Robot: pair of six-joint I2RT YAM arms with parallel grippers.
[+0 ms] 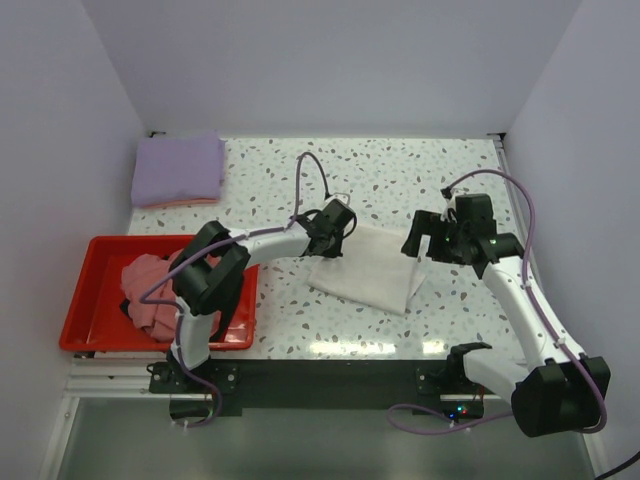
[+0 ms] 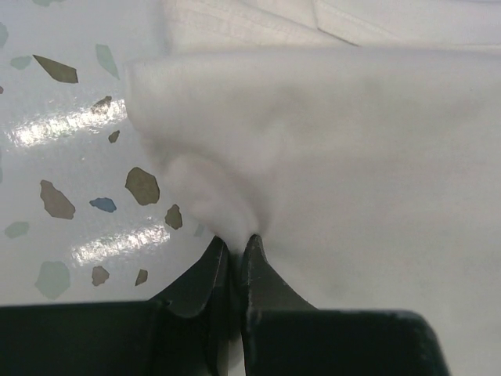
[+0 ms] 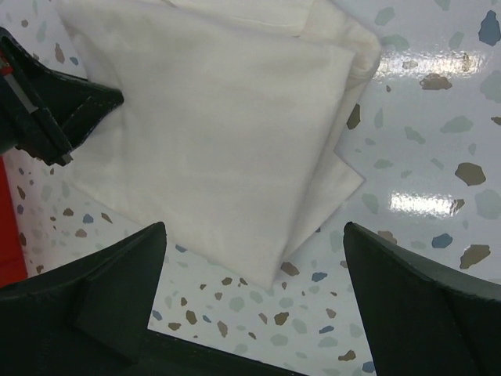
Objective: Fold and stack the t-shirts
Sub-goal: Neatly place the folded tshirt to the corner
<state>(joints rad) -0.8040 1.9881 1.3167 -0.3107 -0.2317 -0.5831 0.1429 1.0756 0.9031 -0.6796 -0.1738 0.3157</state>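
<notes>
Cream-white t-shirt lies folded mid-tabletop, its left edge hidden beneath the left fingers. The left arm reaches low, forward and right, and its fingers are pinched shut on a bunched fold of cloth. Right fingers hover over the shirt's right edge, spread wide, holding nothing. Lavender t-shirt sits folded far left. Pink t-shirt, partly behind the left arm, lies in a red tray.

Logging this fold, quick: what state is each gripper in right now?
Left gripper: shut, pinching the edge of the cream-white t-shirt.
Right gripper: open, holding nothing.
</notes>
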